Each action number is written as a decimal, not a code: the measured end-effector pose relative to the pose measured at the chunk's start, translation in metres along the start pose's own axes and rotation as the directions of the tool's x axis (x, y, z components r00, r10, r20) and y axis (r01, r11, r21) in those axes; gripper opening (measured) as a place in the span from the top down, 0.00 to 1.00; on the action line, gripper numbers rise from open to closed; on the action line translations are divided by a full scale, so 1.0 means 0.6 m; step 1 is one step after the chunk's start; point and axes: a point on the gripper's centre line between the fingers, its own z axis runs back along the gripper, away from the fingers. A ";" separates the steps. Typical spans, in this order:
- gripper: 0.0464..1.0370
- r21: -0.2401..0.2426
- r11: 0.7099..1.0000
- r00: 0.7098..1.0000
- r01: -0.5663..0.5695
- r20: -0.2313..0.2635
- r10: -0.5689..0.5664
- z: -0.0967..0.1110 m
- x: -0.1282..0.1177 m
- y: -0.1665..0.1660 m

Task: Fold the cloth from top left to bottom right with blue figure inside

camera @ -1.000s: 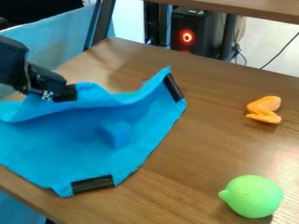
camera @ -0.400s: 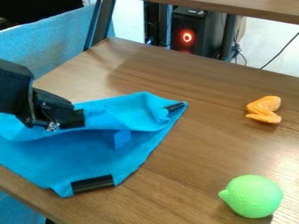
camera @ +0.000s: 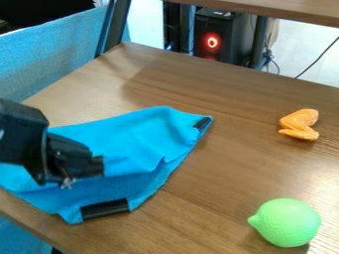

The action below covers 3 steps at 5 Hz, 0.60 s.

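At the left of the view hangs the black gripper (camera: 96, 167), low over the blue cloth (camera: 142, 141) and shut on an upper edge of it. The upper part of the cloth lies folded over toward the lower right, with a crease near its right side. A strip of the lower layer shows below the fold. The blue figure is hidden under the folded layer. One black patch (camera: 104, 209) lies at the bottom corner, and part of another (camera: 202, 123) shows at the right corner.
An orange toy piece (camera: 301, 124) lies on the wooden table (camera: 218, 188) at the right, and a green lime (camera: 285, 222) sits near the lower right. A shelf edge (camera: 298, 11) and a dark computer case (camera: 222, 37) stand behind the table.
The gripper has moved down and slightly right, drawing the cloth's edge over with it. The raised cloth has sunk lower, and the blue figure has become covered.
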 end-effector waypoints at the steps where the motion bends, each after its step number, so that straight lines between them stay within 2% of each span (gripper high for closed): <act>1: 0.78 -0.013 1.000 1.000 0.014 -0.025 -0.014 -0.008 -0.022 -0.012; 2: 0.49 0.002 1.000 0.998 0.019 -0.057 -0.019 -0.012 -0.038 -0.012; 3: 0.18 -0.005 1.000 0.992 0.030 -0.126 -0.030 -0.002 -0.033 -0.004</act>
